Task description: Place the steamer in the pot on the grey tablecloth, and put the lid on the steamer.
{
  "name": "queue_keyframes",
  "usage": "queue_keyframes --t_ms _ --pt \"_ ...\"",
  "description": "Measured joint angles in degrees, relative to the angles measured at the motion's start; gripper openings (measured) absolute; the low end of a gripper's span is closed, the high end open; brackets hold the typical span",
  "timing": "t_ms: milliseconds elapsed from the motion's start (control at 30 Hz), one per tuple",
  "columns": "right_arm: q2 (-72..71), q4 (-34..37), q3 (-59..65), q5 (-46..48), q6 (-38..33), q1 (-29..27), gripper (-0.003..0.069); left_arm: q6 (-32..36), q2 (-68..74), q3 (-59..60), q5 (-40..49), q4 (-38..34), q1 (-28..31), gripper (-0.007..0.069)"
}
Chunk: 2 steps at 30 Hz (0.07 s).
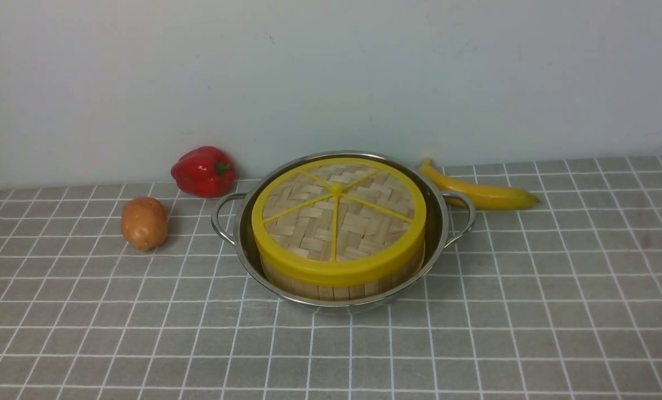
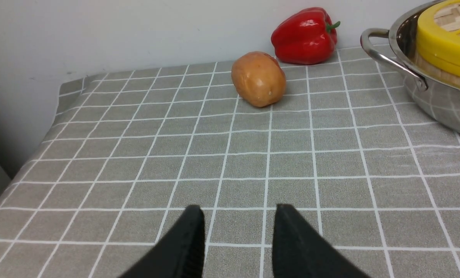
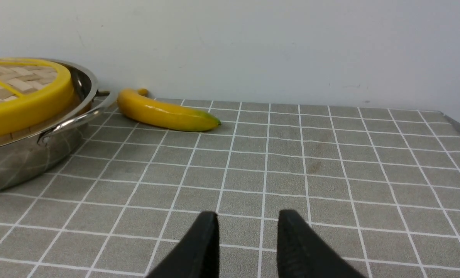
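Note:
The shiny steel pot (image 1: 439, 222) stands mid-table on the grey tablecloth (image 1: 531, 311). Inside it sits the bamboo steamer (image 1: 336, 289), its contents hidden by the lid (image 1: 336, 214), a woven disc with yellow rim and spokes that lies flat on top. No gripper shows in the front view. In the left wrist view my left gripper (image 2: 238, 210) is open over bare cloth, well apart from the pot (image 2: 434, 96) and the lid (image 2: 442, 42). In the right wrist view my right gripper (image 3: 247, 216) is open over bare cloth, away from the pot (image 3: 21, 158) and lid (image 3: 25, 104).
A red bell pepper (image 1: 203, 171) and a potato (image 1: 144, 223) lie left of the pot. A banana (image 1: 481, 191) lies behind its right handle, near the pale wall. The cloth drops off at the table's left edge (image 2: 60, 104).

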Motion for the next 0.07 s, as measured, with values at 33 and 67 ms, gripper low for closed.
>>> queue_keyframes --t_ms 33,67 --pt "0.0 0.0 0.0 0.0 0.0 0.0 0.024 0.0 0.0 0.0 0.0 0.0 0.0 0.0243" --pt "0.0 0.0 0.0 0.0 0.0 0.0 0.024 0.0 0.0 0.0 0.0 0.0 0.0 0.0243"
